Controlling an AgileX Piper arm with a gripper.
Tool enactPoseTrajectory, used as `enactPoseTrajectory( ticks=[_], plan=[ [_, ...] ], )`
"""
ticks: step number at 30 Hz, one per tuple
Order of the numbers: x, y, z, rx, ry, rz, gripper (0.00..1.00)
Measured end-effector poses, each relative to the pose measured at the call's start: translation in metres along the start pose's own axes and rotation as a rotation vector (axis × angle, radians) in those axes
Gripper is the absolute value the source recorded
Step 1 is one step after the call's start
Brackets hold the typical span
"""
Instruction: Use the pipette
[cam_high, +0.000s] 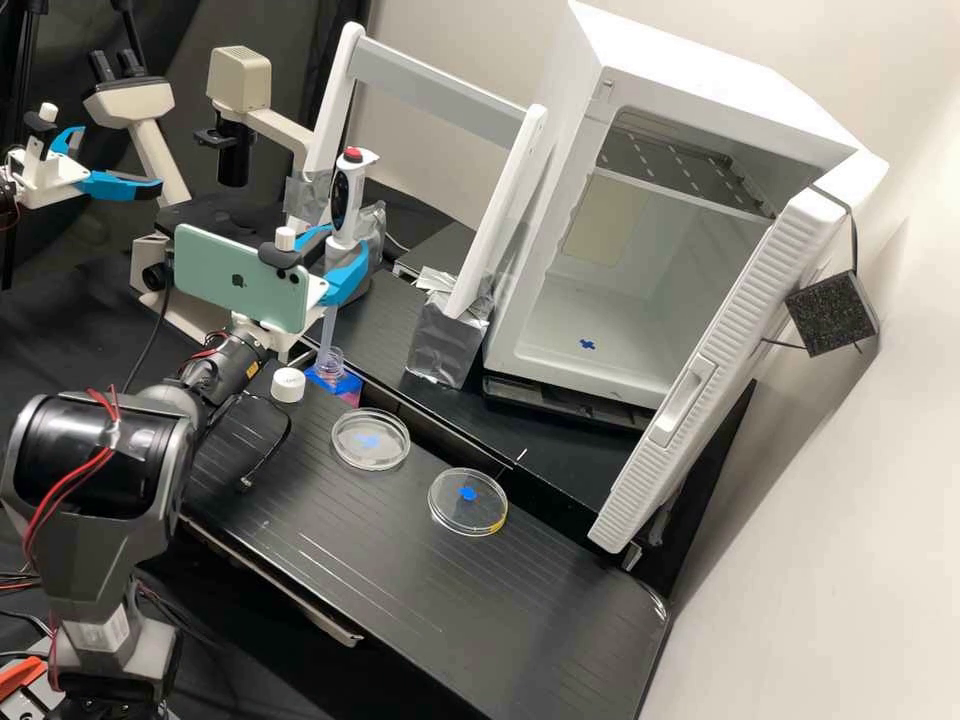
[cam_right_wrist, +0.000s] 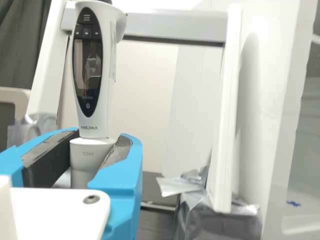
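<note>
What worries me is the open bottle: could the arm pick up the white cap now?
Probably not: its jaws hold the electronic pipette, though the white cap lies uncovered on the bench.

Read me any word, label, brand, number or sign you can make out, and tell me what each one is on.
"10ml": on the grey collar of the pipette.
Three short bars, a menu-like sign: at the top of the pipette's dark panel.
An apple-shaped sign: on the back of the mint-green phone.
Too small or blurred to read: the print under the dark panel and the marks on its buttons.
</note>
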Motion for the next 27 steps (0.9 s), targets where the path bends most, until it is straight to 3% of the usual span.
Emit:
enactPoseTrajectory(
  ticks=[8, 17, 27],
  plan=[
    [0.0, -0.015, 0.008, -0.018, -0.033, -0.042, 0.0],
    [0.001, -0.017, 0.01, -0.021, -0.037, -0.049, 0.0],
    [-0.009, 0.003, 0.005, -0.004, -0.007, 0.002, 0.0]
  ],
)
